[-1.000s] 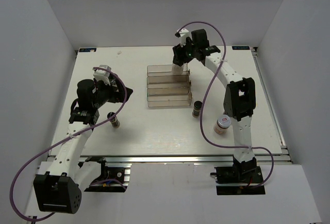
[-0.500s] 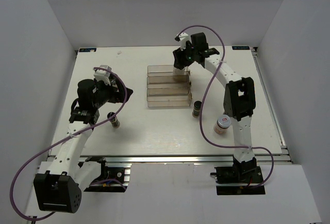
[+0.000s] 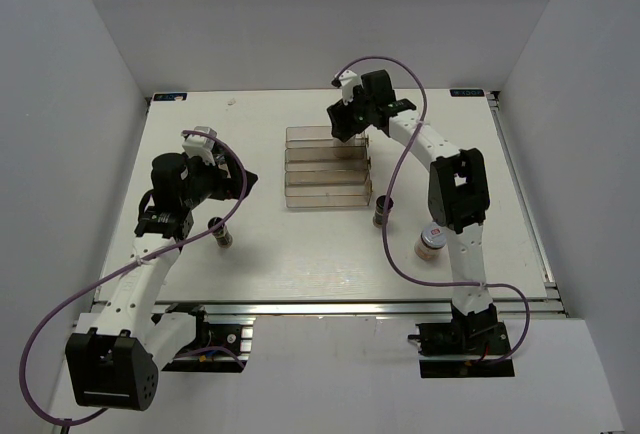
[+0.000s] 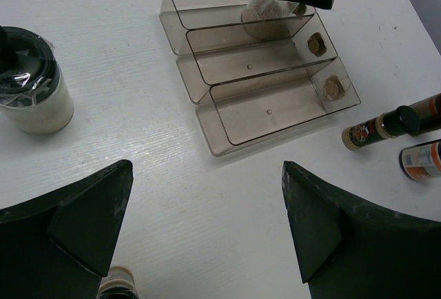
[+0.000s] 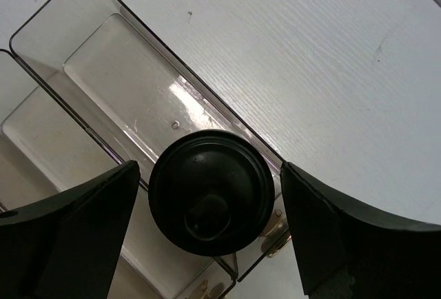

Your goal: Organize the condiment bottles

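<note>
Right claw (image 5: 209, 175) stands wide, fingers clear on either side of a black-capped jar (image 5: 207, 209) at centre frame, in the clear rack (image 5: 96, 51). Since a second ago its arm has lowered slightly. Left claw (image 4: 207, 223) gapes empty over the desk (image 4: 172, 175), with a small jar (image 4: 114, 289) mostly cut off at the lower edge. At right, a dark bottle (image 4: 379, 127) and a cut-off orange-labelled bottle (image 4: 422, 161) carry unreadable labels.

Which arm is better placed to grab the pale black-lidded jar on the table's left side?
Left. The left fingers hang open near that pale jar. The right fingers are far off, straddling a black-topped jar in the rack.
</note>
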### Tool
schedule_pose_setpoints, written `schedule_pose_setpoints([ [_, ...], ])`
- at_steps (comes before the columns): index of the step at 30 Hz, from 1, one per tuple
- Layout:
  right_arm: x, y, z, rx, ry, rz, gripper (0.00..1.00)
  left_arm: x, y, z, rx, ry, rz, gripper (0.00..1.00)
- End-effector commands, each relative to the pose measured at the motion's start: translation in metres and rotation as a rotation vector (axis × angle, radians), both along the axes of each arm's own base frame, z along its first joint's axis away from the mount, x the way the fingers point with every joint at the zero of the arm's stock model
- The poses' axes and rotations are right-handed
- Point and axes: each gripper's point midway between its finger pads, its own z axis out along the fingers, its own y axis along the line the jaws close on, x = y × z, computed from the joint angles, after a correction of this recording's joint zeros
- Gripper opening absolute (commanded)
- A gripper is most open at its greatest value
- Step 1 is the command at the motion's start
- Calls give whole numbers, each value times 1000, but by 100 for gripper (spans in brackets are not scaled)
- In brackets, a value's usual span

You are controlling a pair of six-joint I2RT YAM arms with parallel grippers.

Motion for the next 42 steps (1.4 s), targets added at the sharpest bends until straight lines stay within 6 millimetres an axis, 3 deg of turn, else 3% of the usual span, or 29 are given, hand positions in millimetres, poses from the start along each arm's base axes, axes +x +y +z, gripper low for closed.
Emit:
schedule_pose_setpoints([
  [1,6,5,11,7,-57,8,89,5,4,12,15,-35,18,98],
  [5,2,7,24,19,-62,14,89,6,8,11,28,-30,43,98],
  [8,-4,4,43,29,-81,14,89,8,13,8,38,-23,72,98],
  [9,-6,3,59,40,-104,14,89,9,16,7,46,-18,87,98],
  [10,-11,1,61,39,-100,16,89,10,17,6,51,-15,95,98],
  [11,-16,-1,78,49,-126,16,89,10,19,5,55,-13,105,98],
  [14,-29,-9,84,46,-129,10,89,13,26,2,72,-6,145,98],
  [16,-39,-13,105,61,-159,9,89,16,34,-3,95,9,185,98],
  [17,-45,-16,102,57,-151,9,89,17,37,-5,103,15,204,98],
  [18,-50,-20,119,70,-177,5,89,17,40,-7,113,25,220,98],
  [22,-71,-31,148,98,-203,14,89,24,54,-20,156,60,290,98],
  [23,-79,-35,164,113,-227,17,89,27,59,-27,172,82,313,98],
  [25,-94,-39,165,126,-213,31,89,31,62,-32,184,100,329,98],
  [26,-106,-43,180,145,-233,38,89,33,65,-39,197,122,343,98],
  [28,-133,-43,172,168,-181,94,89,36,67,-41,207,131,352,98],
  [29,-152,-46,186,195,-195,122,89,37,66,-42,208,134,350,98],
  [30,-176,-41,169,216,-121,190,89,40,72,-43,226,127,380,98],
  [32,-214,-41,177,261,-104,272,88,42,73,-45,234,115,378,98],
  [33,-235,-37,175,301,-66,344,86,46,75,-43,242,94,390,98],
  [34,-253,-39,156,307,3,369,84,47,77,-45,253,89,391,98],
  [36,-286,-39,159,354,29,464,81,53,81,-42,273,64,404,98],
  [37,-300,-42,148,355,78,478,80,57,84,-46,290,69,417,98],
  [42,-336,-52,145,376,106,519,80,78,86,-49,318,59,418,98],
])
